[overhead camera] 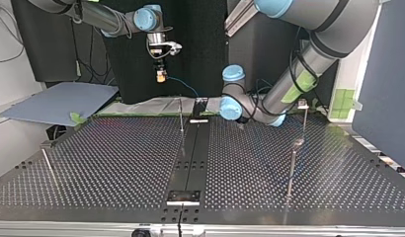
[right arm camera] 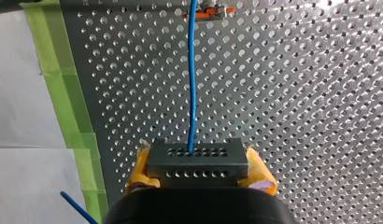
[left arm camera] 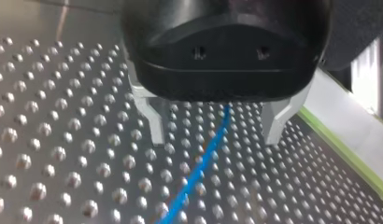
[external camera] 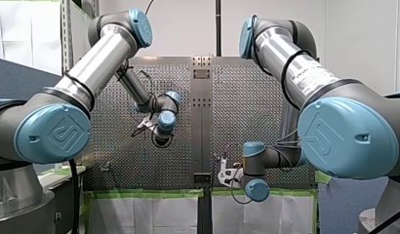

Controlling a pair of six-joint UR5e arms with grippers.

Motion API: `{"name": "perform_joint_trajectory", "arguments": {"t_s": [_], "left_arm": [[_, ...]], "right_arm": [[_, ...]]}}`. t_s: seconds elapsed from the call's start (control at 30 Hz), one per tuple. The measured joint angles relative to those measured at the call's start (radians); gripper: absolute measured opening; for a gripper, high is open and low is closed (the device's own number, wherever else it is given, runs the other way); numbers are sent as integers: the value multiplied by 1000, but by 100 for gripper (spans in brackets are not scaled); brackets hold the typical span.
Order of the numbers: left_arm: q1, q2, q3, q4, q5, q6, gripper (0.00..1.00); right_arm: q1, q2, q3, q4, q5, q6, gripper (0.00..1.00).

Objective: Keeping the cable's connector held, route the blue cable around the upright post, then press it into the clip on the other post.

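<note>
My right gripper is clamped on the dark connector, yellow pads either side. The blue cable leaves it straight ahead, long axis in line with the fingers. Down at the perforated table, my left gripper stands wide, the cable running loose between its metal fingers (nothing pinched yet). A thin post stands near it on one side, a clip-topped post further off on the other. My right arm looks the nearer to the thin post, my left arm to the clip-topped one.
</note>
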Motion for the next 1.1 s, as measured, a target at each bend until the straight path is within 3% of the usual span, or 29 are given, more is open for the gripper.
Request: {"name": "perform_joint_trajectory", "arguments": {"t_s": [0.23,0.67,1.1], "left_arm": [[-6,-2,0,3,58,-65,99],[-34,-47,0,-2,114,-127,99],[-63,-74,0,2,213,-206,99]], "right_arm": [[1,0,0,-3,-2,1,0],[2,0,0,-3,-3,-4,0],[4,0,0,-10,-16,-4,0]]}}
